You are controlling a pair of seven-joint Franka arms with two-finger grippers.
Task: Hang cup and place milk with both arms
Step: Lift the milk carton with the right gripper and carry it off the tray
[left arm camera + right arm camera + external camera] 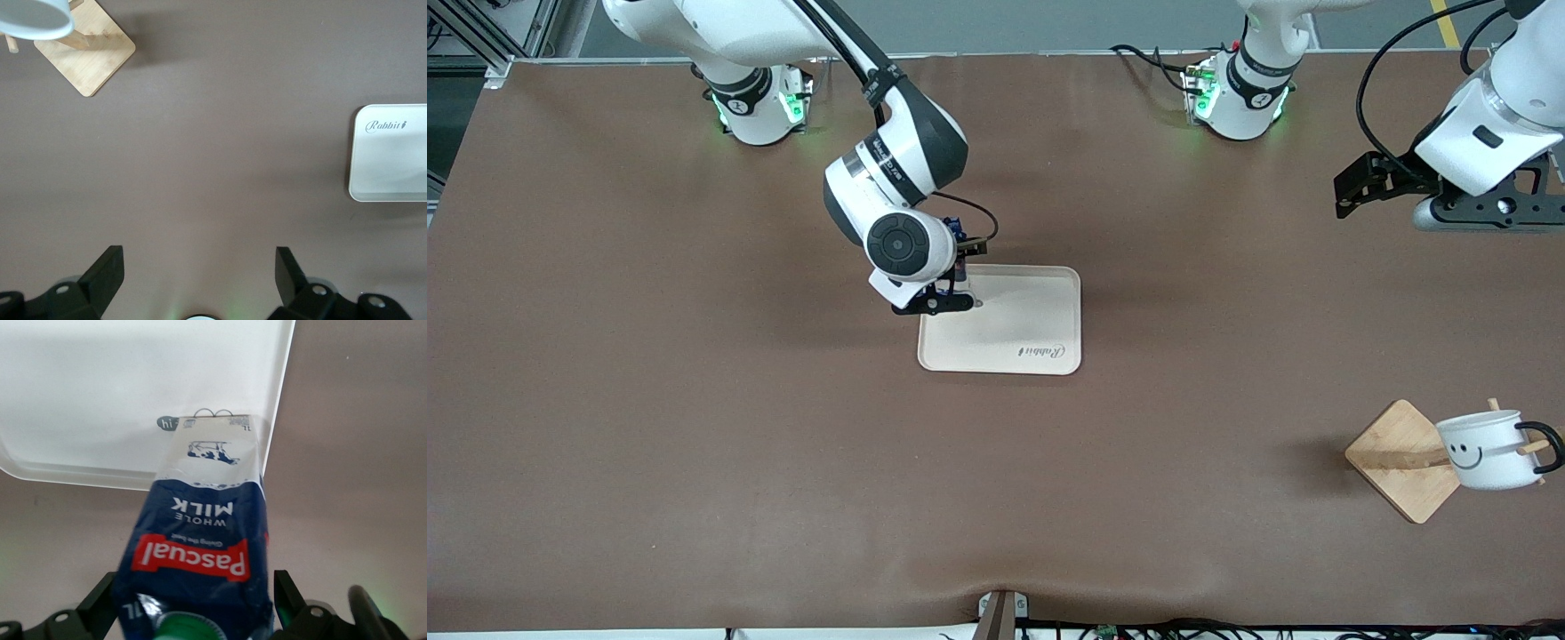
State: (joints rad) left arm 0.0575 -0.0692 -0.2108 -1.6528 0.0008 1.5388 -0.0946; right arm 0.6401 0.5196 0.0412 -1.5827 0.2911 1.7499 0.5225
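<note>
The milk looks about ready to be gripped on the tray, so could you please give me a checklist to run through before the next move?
1. Milk between the right gripper fingers: ok, near its top, not yet gripped.
2. Milk over the tray: ok, at the corner nearest the right arm's base.
3. Milk's base resting on the tray: cannot tell; it looks at or just above the surface.
4. Milk fully inside the rim: cannot tell; its base sits very close to the edge.
5. Cup hung on the rack: ok, its handle is on a peg.
6. Left gripper out of the way: ok, open, over bare table at its arm's end.
</note>
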